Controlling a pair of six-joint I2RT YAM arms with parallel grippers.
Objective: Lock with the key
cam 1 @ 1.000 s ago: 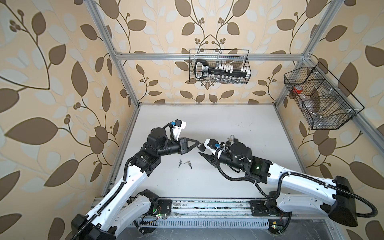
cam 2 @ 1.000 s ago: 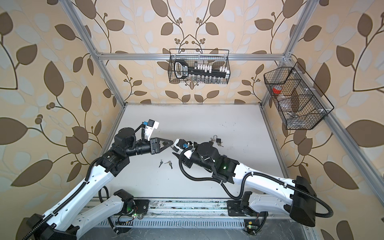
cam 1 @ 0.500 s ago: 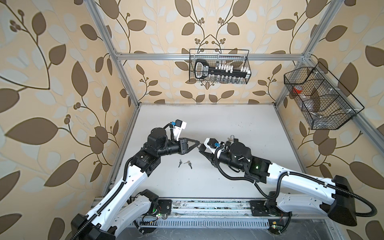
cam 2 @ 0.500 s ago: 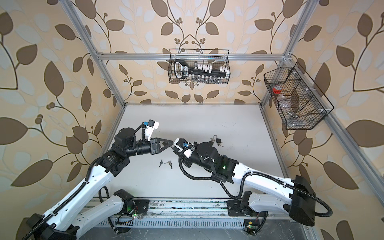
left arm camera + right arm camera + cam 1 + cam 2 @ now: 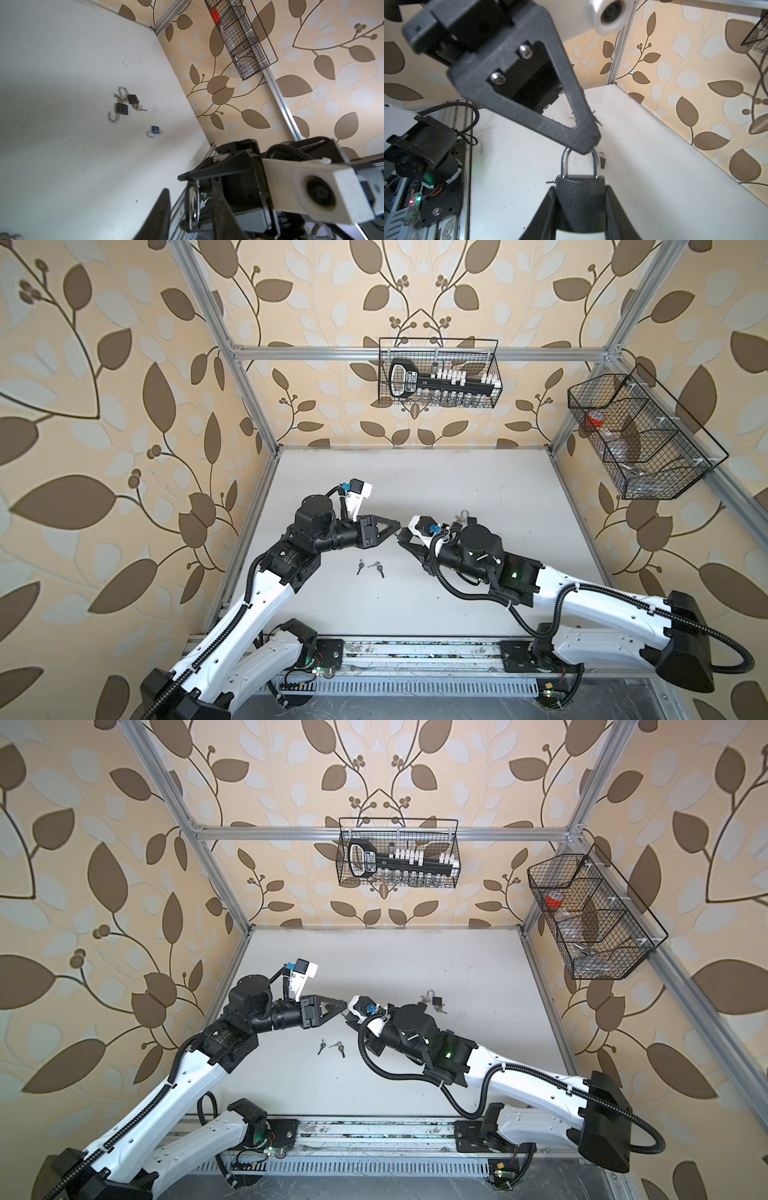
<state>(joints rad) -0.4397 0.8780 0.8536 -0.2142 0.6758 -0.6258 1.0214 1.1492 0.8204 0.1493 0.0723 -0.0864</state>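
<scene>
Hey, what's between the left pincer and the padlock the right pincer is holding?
Nothing. In the right wrist view the tip of the left pincer meets the top of the metal loop of the padlock, with no gap showing.

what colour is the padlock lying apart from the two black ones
Blue padlock; clearest in the left wrist view.

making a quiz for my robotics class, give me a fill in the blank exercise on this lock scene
The right gripper grips a black ____ by its body.
The tips of the left gripper are at its silver ____.
On the table, between the arms, lie three small ____.
Missing: padlock; shackle; keys.
</scene>
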